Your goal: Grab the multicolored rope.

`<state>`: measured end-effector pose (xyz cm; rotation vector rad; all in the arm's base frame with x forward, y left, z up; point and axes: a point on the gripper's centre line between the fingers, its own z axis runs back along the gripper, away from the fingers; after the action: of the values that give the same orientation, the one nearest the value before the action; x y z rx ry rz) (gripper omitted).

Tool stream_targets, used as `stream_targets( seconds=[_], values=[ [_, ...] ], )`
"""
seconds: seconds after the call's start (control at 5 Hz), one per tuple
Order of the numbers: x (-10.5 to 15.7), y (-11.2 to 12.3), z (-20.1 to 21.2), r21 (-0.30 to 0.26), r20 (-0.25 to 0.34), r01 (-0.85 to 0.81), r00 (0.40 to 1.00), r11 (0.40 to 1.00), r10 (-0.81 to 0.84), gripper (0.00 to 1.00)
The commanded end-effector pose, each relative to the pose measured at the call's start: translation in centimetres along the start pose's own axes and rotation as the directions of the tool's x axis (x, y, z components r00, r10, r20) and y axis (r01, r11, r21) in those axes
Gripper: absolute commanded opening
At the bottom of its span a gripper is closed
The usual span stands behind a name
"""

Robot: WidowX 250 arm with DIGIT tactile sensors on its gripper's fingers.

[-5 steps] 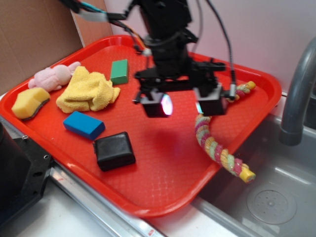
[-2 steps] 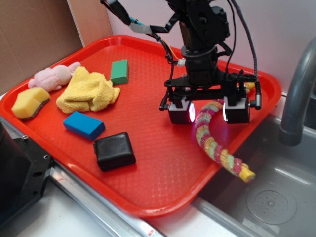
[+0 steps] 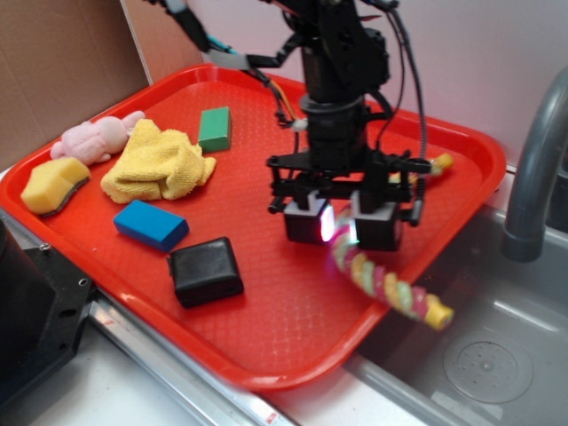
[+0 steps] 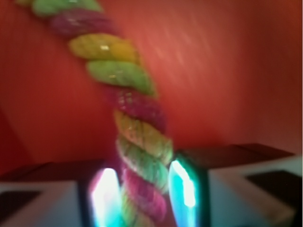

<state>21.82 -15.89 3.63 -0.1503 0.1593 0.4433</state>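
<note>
The multicolored rope (image 3: 382, 282), twisted in pink, yellow and pale green, lies at the right side of the red tray (image 3: 266, 319). One yellow-capped end hangs over the tray's front-right rim and the other end shows behind the arm. My gripper (image 3: 338, 226) stands straight down over the rope's middle, shut on it. In the wrist view the rope (image 4: 137, 142) runs between the two glowing pads and touches both, with the gripper (image 4: 142, 194) pinching it. That view is blurred.
On the tray's left half lie a yellow cloth (image 3: 160, 161), a green block (image 3: 215, 129), a blue block (image 3: 151, 224), a black block (image 3: 206, 271), a yellow sponge (image 3: 53, 185) and a pink plush (image 3: 93, 138). A grey faucet (image 3: 532, 169) and sink (image 3: 479, 364) are right of the tray.
The gripper moved over the rope, came down astride it and closed its fingers on it. It then shifted left, dragging the rope's middle with it.
</note>
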Motion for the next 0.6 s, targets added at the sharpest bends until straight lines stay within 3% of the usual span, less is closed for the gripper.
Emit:
stream_targets(
  seconds=[0.0,0.2,0.4],
  values=[
    [-2.8,-0.7,5.1,-0.015,-0.021,0.053,0.998,0.998,-0.054,0.00],
    [-2.8,0.3,9.6,0.021,0.114,0.079,0.990,0.997,-0.081,0.00],
    [-1.0,3.2,15.6,0.044,0.319,0.067,0.944,0.997,-0.077,0.00]
  ],
)
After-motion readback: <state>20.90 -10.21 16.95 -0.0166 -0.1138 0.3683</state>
